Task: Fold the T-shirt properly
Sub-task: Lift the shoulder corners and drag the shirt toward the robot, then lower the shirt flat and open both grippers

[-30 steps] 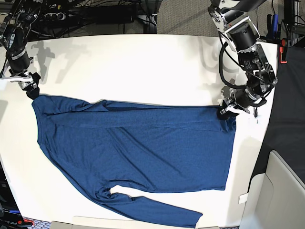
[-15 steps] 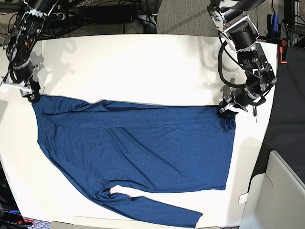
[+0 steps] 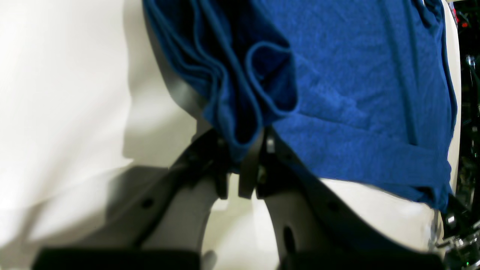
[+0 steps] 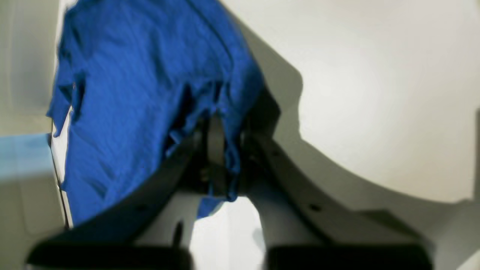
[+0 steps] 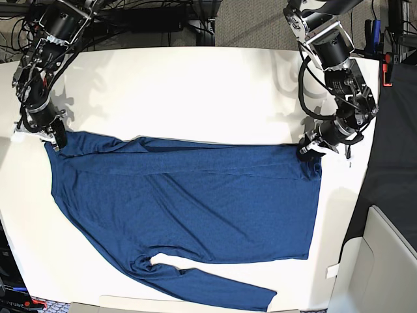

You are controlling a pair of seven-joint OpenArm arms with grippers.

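The T-shirt (image 5: 189, 208) lies spread flat across the near half of the white bench (image 5: 182, 91). Farther back, the left end effector (image 5: 306, 152) pinches its hem corner by the bench's edge, and the right end effector (image 5: 53, 139) is clamped on its opposite corner.

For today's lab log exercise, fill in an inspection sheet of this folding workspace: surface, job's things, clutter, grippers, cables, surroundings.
Surface: white table, bare beyond the shirt.
Job's things: dark blue long-sleeved knit T-shirt spread flat, one sleeve trailing to the table's near edge.
Clutter: nothing seen.
Grippers: left gripper, jaws shut on a bunched shirt corner; right gripper, jaws shut on the opposite corner.
Cables: black cables behind the table's far edge.
Surroundings: grey carpet floor; white panel beside the table.
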